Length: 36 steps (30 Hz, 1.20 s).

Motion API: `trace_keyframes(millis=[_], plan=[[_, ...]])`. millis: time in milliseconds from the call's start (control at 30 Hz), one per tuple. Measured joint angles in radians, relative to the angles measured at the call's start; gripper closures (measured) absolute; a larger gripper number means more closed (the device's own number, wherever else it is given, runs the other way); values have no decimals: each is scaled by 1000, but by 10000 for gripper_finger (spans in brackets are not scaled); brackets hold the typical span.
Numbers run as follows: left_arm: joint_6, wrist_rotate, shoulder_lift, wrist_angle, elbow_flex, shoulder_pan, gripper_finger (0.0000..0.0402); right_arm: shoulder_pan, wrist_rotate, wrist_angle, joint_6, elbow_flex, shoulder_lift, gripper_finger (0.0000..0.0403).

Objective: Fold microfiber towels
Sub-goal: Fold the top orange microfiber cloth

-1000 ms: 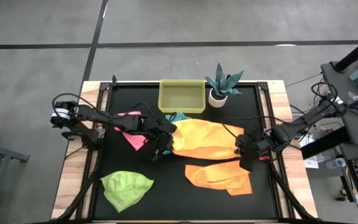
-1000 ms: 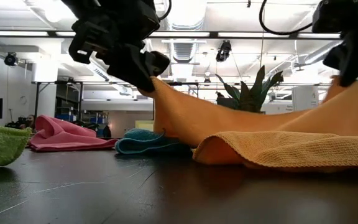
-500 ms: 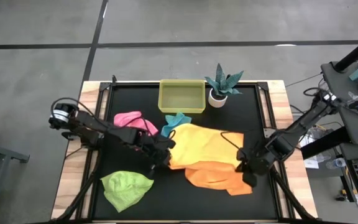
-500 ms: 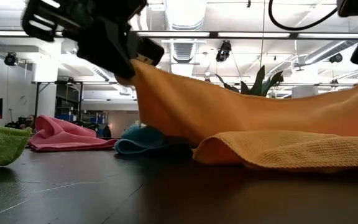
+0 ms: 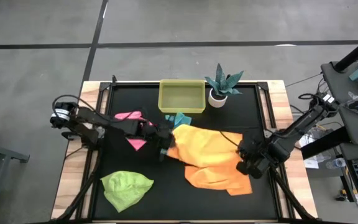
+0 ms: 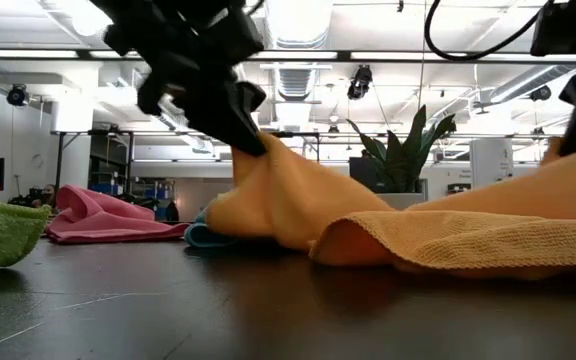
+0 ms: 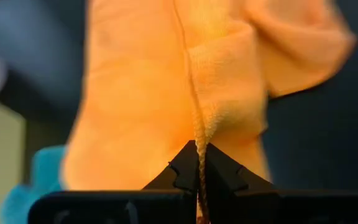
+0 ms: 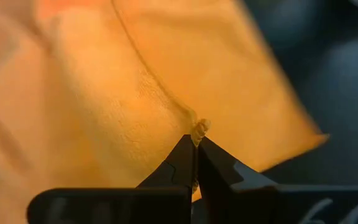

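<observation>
Two claws were on the same orange towel (image 5: 207, 146) mid-surface: the left claw (image 5: 165, 142) pinched its edge near the turquoise towel (image 5: 178, 118), and the right claw (image 5: 248, 163) was clamped on the opposite edge, so this looked like the spread-out step before a fold. Next it'd probably need pulling taut and laying flat, clear of the second orange towel (image 5: 219, 179) partly buried underneath. The pink towel (image 5: 129, 118) sat half hidden behind the left arm.

Right hand (image 8: 195, 163) pinched tight on the edge of an orange-yellow towel (image 8: 135, 93).
</observation>
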Motion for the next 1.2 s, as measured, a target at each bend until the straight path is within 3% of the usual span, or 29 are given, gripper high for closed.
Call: trace_keyframes(millis=[167, 400, 800, 1200], plan=[[13, -10, 0, 0, -6, 114, 402, -57, 55, -124, 41, -1, 18, 394], [13, -15, 19, 5, -15, 216, 402, -171, 88, -138, -29, -16, 114, 394], [14, -6, 153, 137, -16, 218, 402, -269, 101, -134, -104, -16, 258, 394], [11, -4, 181, 164, -16, 217, 399, -268, 100, -120, -107, -16, 268, 387]])
